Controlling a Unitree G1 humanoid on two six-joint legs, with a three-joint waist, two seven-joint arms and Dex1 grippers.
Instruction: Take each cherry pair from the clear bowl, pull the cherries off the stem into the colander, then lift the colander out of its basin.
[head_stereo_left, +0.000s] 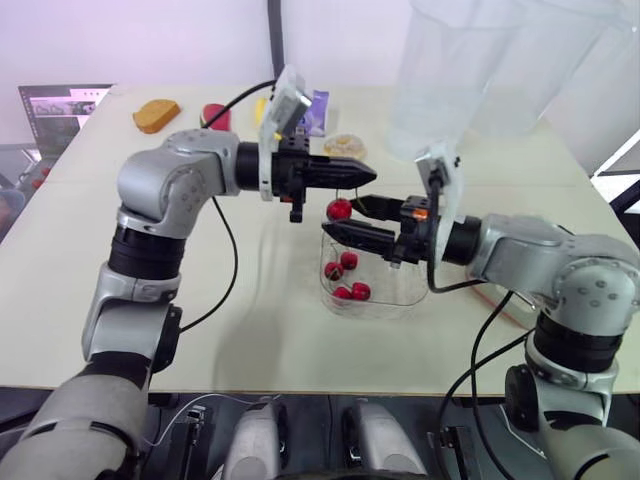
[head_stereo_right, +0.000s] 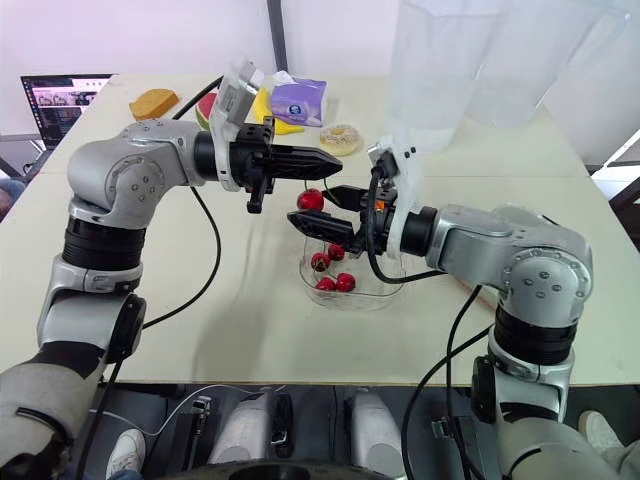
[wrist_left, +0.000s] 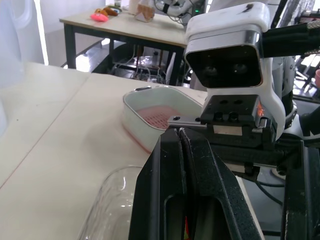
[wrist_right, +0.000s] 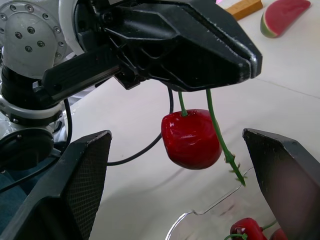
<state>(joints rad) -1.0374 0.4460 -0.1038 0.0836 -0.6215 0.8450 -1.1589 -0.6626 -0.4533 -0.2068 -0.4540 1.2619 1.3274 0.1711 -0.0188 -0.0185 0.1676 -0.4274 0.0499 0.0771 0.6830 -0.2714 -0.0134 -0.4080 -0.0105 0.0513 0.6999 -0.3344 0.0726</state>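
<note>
At the upper left of the head view, we are seeing a slice of bread (head_stereo_left: 156, 114) lying on the pale surface (head_stereo_left: 90, 290), well apart from the work. Right of it, the left end effector (head_stereo_left: 368, 176) is pointing toward the middle of the frame, its fingers pressing together on a green stem (wrist_right: 218, 131). One red cherry (wrist_right: 191, 137) is hanging from that stem, whose other branch is bare. Just below, the clear bowl (head_stereo_left: 405, 296) is sitting at frame centre, holding several more cherries (head_stereo_left: 360, 291). The right end effector (head_stereo_left: 343, 217) is pointing in from the right with its fingers standing apart, one on each side of the hanging cherry, touching neither it nor the stem. Further right, the pink colander (wrist_left: 159, 114) is resting in its white basin (wrist_left: 131, 102).
</note>
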